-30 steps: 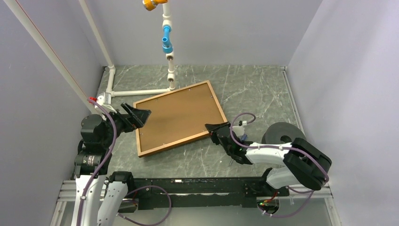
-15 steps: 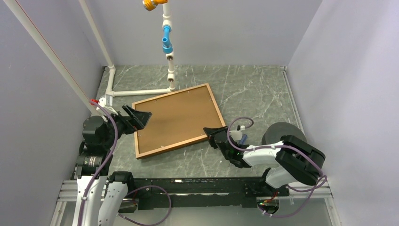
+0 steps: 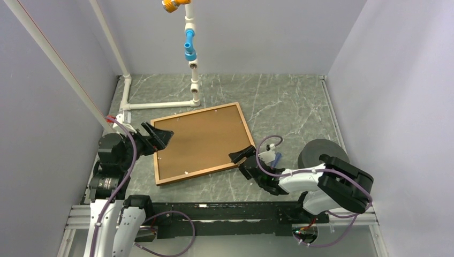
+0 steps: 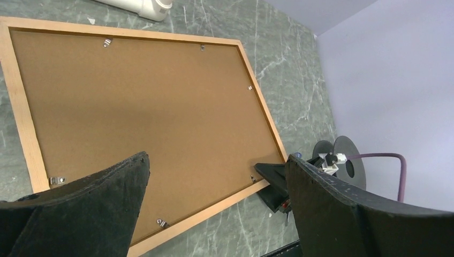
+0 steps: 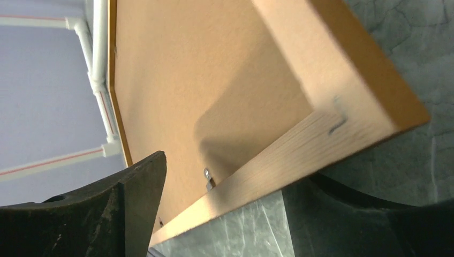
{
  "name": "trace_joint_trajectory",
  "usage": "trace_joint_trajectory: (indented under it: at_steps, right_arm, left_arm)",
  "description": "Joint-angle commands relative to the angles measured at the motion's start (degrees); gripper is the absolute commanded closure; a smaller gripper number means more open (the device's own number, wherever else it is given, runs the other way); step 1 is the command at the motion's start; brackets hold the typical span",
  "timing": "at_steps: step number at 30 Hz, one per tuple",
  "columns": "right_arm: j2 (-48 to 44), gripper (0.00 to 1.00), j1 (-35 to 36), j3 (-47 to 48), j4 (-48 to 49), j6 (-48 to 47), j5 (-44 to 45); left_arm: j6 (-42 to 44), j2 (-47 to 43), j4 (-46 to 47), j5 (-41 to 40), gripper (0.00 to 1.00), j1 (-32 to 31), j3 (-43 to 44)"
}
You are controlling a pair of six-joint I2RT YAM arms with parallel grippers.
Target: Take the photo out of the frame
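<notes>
The frame (image 3: pixel 201 172) lies face down on the marble table, with its brown backing board (image 3: pixel 201 140) up and small metal clips (image 5: pixel 207 179) along the inner edge. The photo is hidden beneath the board. My left gripper (image 3: pixel 160 140) hovers open over the frame's left edge with nothing between its fingers. My right gripper (image 3: pixel 239 163) stands open at the near right corner. One finger is above the board and the other below the wooden edge (image 5: pixel 300 155). In the left wrist view the board (image 4: pixel 144 107) fills the picture behind the left gripper (image 4: pixel 217 157).
White pipework (image 3: pixel 160 104) runs along the table behind the frame, and an upright pipe with a blue fitting (image 3: pixel 189 48) stands behind the middle of its far edge. A dark round spool (image 3: pixel 318 152) sits behind my right forearm. Grey walls enclose three sides.
My right gripper has opened at the frame's near right corner. The frame has shifted toward the near edge of the table. The left gripper stayed open.
</notes>
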Motion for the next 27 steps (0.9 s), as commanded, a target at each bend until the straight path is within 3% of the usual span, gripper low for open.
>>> trace_joint_trajectory:
  at_steps: [1,8,15,17,23,27]
  right_arm:
    - [-1.5,0.20,1.3,-1.5,-23.3,-9.3,-4.9]
    - [-12.3,0.17,1.8,5.8,-40.3,-21.6,-4.3]
    - [-22.2,0.17,-0.1,12.2,-60.3,-22.9,1.5]
    - [-25.3,0.17,-3.6,13.0,-60.7,-27.2,0.7]
    - [-26.6,0.20,-24.8,15.0,-59.7,-41.1,-12.4]
    - [-22.6,0.23,-29.0,16.1,-58.5,-44.3,-11.3]
  left_arm:
    - [0.9,-1.2,0.3,-0.5,0.01,0.0,-0.6]
    - [1.0,-1.4,0.3,1.7,0.01,0.0,-2.9]
    - [-0.5,-0.9,0.8,8.0,0.01,-1.1,-7.0]
    - [-1.4,-1.6,1.1,7.7,0.01,-2.6,-8.3]
    - [-4.9,-0.3,4.8,4.8,0.00,-11.2,-12.1]
    - [-6.9,2.5,9.9,2.3,0.01,-17.2,-15.0]
